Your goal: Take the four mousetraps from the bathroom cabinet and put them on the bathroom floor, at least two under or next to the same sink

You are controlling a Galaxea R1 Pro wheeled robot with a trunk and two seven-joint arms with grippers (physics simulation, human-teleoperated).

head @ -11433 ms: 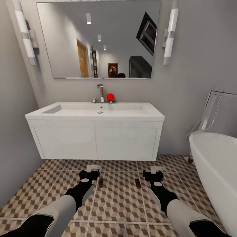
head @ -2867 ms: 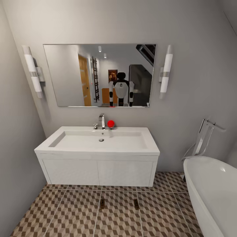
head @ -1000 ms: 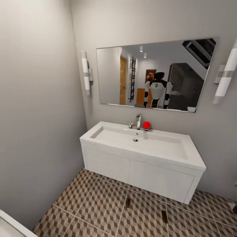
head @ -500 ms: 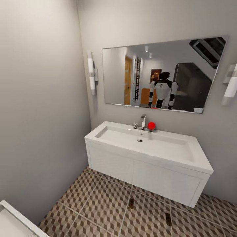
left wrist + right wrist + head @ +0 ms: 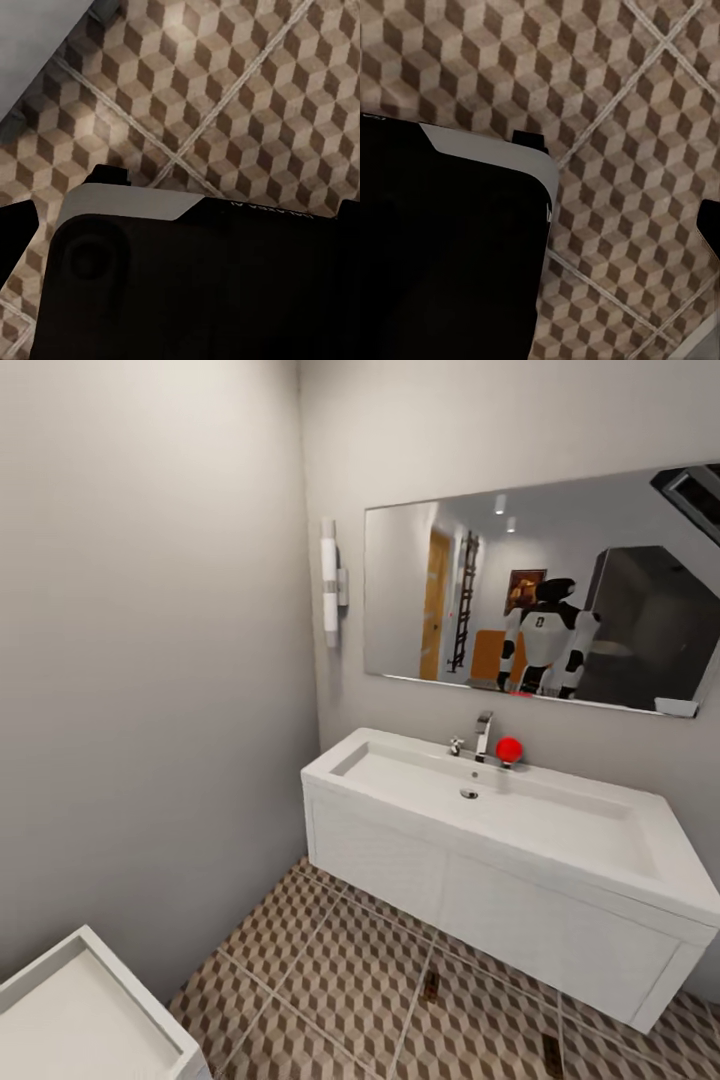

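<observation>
Two mousetraps lie on the cube-patterned bathroom floor [image 5: 330, 950] in front of the white sink [image 5: 520, 840]: one mousetrap [image 5: 431, 987] below its middle, the other [image 5: 551, 1056] further right at the picture's lower edge. The cabinet's white, rimmed top shows at the lower left, and an orange-brown block shows in the mirror behind my reflection. My left gripper [image 5: 180, 225] hangs over the floor tiles, one dark finger [image 5: 15, 232] at each picture edge, wide apart, holding nothing. On my right gripper [image 5: 540, 225], one finger [image 5: 709, 225] sits at the picture edge over bare tiles.
A grey wall [image 5: 150, 660] closes the left side. The corner of a white square cabinet [image 5: 80, 1020] sits at the lower left. Above the sink hang a mirror [image 5: 540, 600] and a wall lamp [image 5: 330, 585]. A tap [image 5: 484, 735] and a red ball [image 5: 509, 750] stand on the basin.
The head view has swung left: the sink now sits further right in the picture and the cabinet corner has come in. The two mousetraps lie where they were.
</observation>
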